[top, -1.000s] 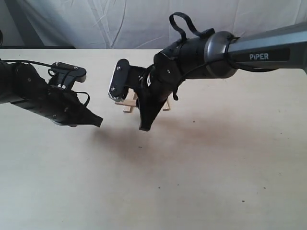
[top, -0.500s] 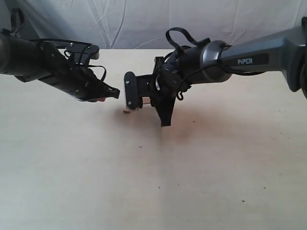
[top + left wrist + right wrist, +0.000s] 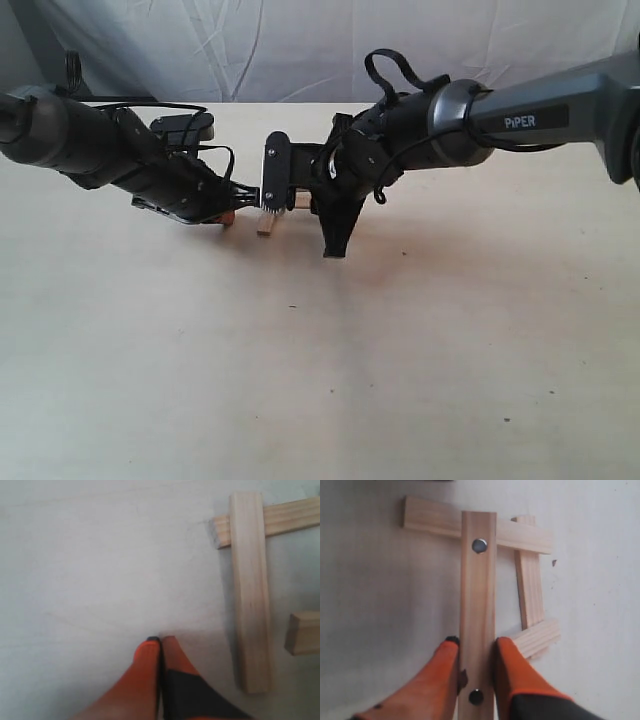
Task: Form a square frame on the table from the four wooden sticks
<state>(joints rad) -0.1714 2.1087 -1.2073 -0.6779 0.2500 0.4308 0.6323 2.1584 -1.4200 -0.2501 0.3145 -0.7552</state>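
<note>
Wooden holed stick point(image 3: 478, 595) lies clamped between the right jaws.

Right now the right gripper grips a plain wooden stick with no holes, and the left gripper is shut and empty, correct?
Not quite: the right wrist view shows the wooden stick in the right gripper has a dark hole near each end, so it is not plain. The left gripper is shut and empty.

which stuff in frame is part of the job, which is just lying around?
Job: holed stick in the right gripper; three other sticks forming the frame; table; left gripper, shut and empty.
Not part of it: white cloth behind the table.
</note>
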